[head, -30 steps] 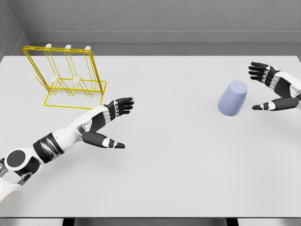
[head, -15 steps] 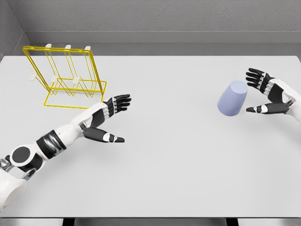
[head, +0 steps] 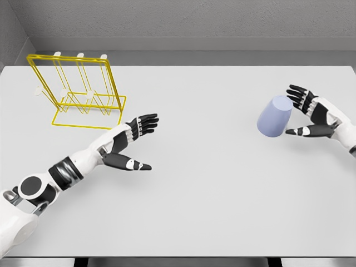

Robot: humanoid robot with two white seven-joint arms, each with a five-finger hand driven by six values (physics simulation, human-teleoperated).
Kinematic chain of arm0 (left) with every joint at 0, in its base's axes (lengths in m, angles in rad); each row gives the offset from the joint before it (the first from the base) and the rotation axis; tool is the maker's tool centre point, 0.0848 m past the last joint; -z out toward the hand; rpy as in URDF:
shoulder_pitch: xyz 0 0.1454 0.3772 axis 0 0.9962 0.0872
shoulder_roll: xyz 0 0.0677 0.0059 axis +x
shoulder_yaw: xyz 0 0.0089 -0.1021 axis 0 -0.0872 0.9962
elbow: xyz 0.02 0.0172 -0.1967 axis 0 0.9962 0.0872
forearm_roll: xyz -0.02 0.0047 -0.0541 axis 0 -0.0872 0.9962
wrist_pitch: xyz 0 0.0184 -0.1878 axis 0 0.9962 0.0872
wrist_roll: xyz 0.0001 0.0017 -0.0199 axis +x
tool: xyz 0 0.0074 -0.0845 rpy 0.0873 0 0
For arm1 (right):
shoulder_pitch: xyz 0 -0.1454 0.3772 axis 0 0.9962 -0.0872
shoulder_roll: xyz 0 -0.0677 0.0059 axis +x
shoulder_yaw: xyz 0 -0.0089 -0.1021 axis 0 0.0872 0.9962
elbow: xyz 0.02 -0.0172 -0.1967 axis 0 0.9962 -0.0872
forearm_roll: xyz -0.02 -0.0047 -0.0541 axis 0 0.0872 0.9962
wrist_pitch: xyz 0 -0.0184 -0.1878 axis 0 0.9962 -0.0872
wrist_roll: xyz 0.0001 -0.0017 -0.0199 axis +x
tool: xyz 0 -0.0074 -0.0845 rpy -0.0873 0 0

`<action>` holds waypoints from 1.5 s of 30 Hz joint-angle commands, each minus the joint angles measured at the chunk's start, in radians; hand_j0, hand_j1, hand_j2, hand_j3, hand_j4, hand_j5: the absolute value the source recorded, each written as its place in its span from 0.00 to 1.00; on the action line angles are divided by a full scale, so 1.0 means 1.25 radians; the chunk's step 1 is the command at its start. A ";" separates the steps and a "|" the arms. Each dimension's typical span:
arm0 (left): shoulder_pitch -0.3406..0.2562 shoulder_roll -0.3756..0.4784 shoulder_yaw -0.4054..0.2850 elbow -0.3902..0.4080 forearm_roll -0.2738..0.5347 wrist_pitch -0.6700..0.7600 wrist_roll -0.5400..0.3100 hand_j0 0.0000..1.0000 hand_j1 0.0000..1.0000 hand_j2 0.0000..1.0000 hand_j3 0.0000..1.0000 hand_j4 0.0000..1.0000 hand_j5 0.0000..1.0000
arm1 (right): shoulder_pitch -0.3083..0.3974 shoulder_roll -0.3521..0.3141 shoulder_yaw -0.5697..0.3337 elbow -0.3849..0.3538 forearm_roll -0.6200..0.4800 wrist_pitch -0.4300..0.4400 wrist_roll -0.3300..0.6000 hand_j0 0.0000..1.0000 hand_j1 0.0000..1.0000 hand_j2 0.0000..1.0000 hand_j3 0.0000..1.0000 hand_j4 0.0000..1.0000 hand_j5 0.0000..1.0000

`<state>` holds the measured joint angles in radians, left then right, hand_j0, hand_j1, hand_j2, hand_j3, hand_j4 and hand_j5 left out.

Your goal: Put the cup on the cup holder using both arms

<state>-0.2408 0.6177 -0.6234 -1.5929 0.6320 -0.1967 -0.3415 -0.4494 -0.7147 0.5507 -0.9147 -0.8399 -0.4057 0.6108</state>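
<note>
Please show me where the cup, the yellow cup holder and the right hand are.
cup [head: 274,118], head view, on its lavender side wall.
cup holder [head: 114,85], head view, on its yellow wire frame.
right hand [head: 318,114], head view, on the palm.

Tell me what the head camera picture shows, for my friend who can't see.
The robot's open right hand reaches around a lilac cup on a white table. Its open left hand hovers near a yellow wire cup holder.
</note>
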 commanded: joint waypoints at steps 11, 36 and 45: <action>0.013 0.007 -0.001 -0.007 0.016 -0.064 -0.002 1.00 1.00 1.00 1.00 1.00 1.00 | -0.007 0.033 0.006 0.008 -0.001 -0.001 0.000 1.00 1.00 1.00 1.00 1.00 1.00; 0.006 0.005 -0.001 0.015 0.018 -0.061 0.000 1.00 1.00 1.00 1.00 1.00 1.00 | -0.006 0.049 0.027 0.007 0.002 0.001 0.000 1.00 1.00 1.00 1.00 1.00 1.00; 0.004 -0.005 -0.001 0.040 0.018 -0.061 0.001 1.00 1.00 1.00 1.00 1.00 1.00 | -0.007 0.060 0.032 0.008 0.015 0.001 0.000 0.91 0.91 0.91 0.91 0.91 0.91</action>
<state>-0.2362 0.6120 -0.6244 -1.5443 0.6502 -0.2730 -0.3406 -0.4587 -0.6410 0.5793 -0.9067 -0.8418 -0.4008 0.6066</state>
